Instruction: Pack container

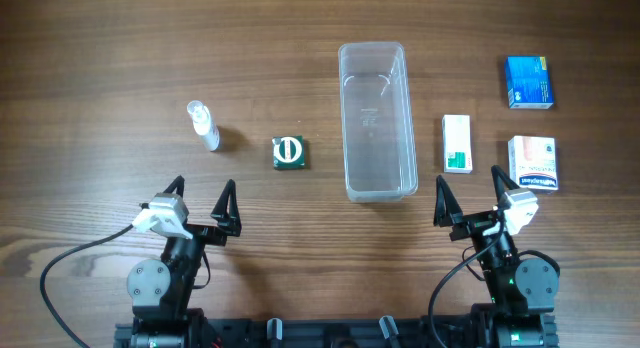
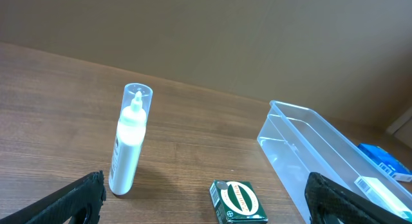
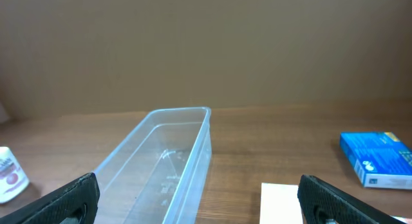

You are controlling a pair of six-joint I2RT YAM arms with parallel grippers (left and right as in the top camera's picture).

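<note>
The clear plastic container (image 1: 377,120) stands empty at the table's middle; it also shows in the left wrist view (image 2: 315,153) and the right wrist view (image 3: 161,159). A white bottle (image 1: 204,125) (image 2: 129,143) and a green box (image 1: 290,153) (image 2: 239,201) lie to its left. A white-and-green box (image 1: 458,144) (image 3: 280,201), a blue box (image 1: 528,82) (image 3: 378,158) and a white-and-pink box (image 1: 532,162) lie to its right. My left gripper (image 1: 203,205) is open and empty, near of the bottle and green box. My right gripper (image 1: 468,195) is open and empty, near of the white-and-green box.
The wooden table (image 1: 100,68) extends on all sides. A plain brown wall (image 3: 206,44) stands behind the table's far edge. A black cable (image 1: 70,263) runs from the left arm's base.
</note>
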